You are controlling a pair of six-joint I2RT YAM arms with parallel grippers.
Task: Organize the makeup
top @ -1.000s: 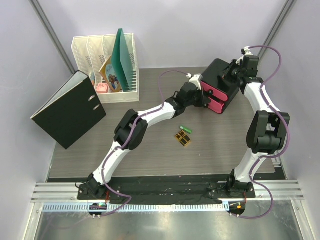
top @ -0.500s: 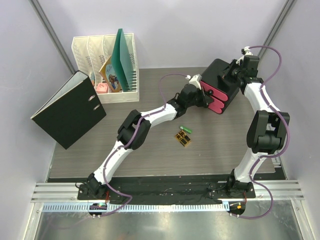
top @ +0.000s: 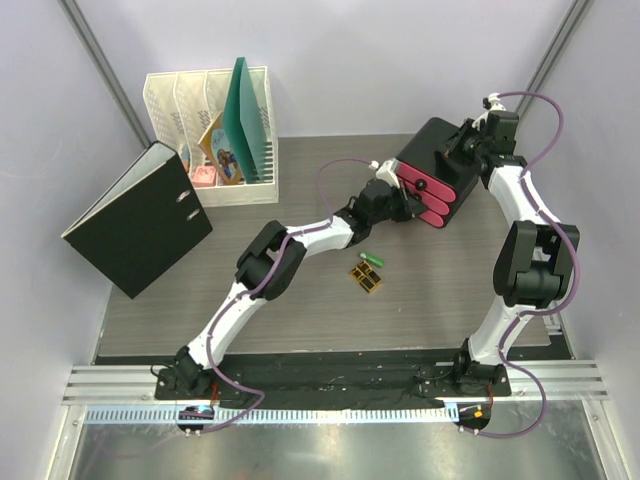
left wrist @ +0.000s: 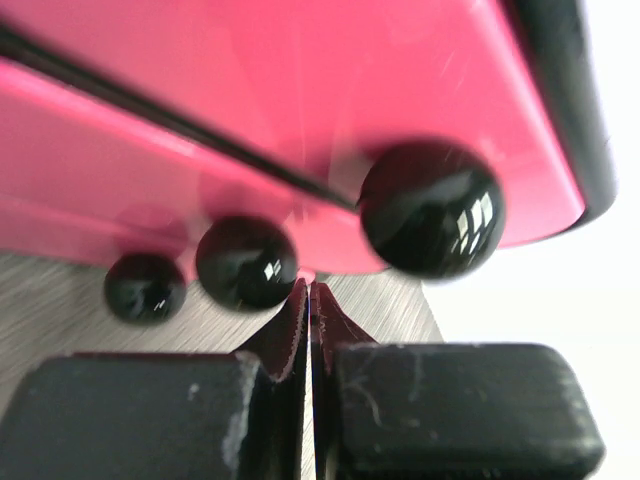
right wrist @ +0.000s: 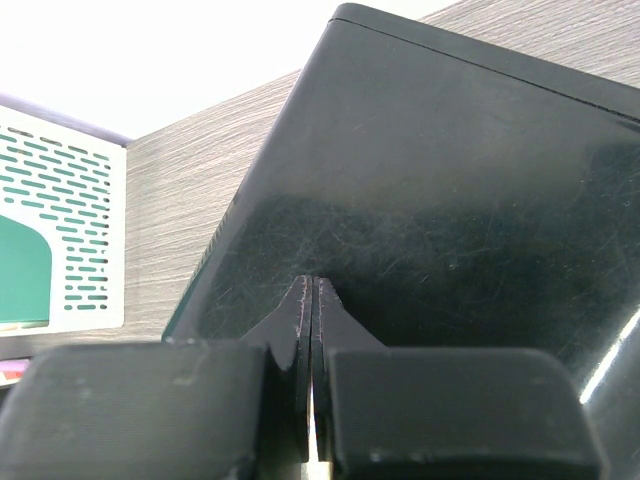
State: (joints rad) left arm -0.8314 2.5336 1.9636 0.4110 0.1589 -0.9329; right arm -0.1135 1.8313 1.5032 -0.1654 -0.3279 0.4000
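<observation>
The left fingers [top: 407, 205] are pressed shut with nothing between them; they sit right against the front of the pink drawers [top: 432, 190] of a black box [top: 430, 148] at the far right of the surface [top: 300, 310]. In the left wrist view the closed tips [left wrist: 306, 300] point at the lower edge of the pink front [left wrist: 300, 120], between the middle knob [left wrist: 246, 262] and the largest knob [left wrist: 432, 208]; a third, smaller knob [left wrist: 145, 287] lies to the left; whether the tips touch the drawer cannot be told.

The right fingers [top: 460, 150] are closed too and grip nothing; they rest on the far top of the box; the right wrist view shows their tips [right wrist: 305, 300] against its scuffed black lid [right wrist: 440, 200].

The makeup in view lies on the open surface, apart from both arms; a small green tube [top: 372, 258] lies just beside the gold-and-black cases [top: 366, 278], in front of the box and near the left forearm.

At the far left a white file rack [top: 190, 110] holds a green folder [top: 245, 115]; a black binder [top: 135, 220] leans beside it.
</observation>
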